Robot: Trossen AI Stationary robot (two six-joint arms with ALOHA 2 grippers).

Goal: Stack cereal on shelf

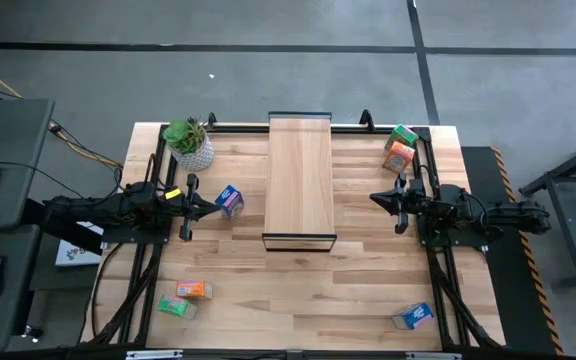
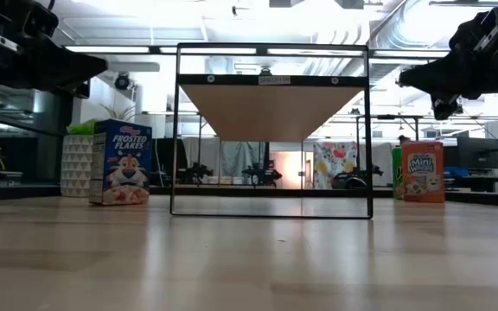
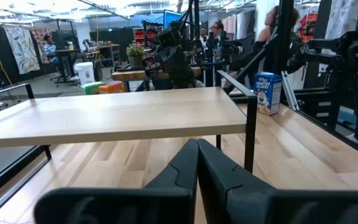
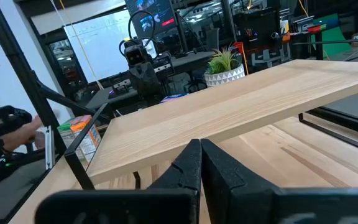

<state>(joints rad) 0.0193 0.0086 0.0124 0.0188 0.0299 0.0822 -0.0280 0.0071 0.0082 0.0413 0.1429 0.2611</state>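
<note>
The shelf (image 1: 300, 180) is a light-wood plank on a thin black frame, standing mid-table, and it also shows in the low view (image 2: 271, 111). A blue cereal box (image 1: 229, 201) (image 2: 119, 161) stands upright on the table between my left gripper and the shelf. Orange and green boxes (image 1: 399, 150) sit at the far right corner. Another orange box (image 1: 194, 289) and green box (image 1: 176, 307) lie at the near left. A second blue box (image 1: 412, 317) lies near right. My left gripper (image 3: 197, 168) hovers left of the shelf, shut and empty. My right gripper (image 4: 201, 165) hovers right of it, also shut and empty.
A potted green plant (image 1: 190, 143) stands at the far left corner, beside the blue box. Black rails run along the table's left, right and far edges. Bare tabletop lies between the shelf and the near edge (image 1: 298, 300). People sit in the room beyond (image 3: 48, 46).
</note>
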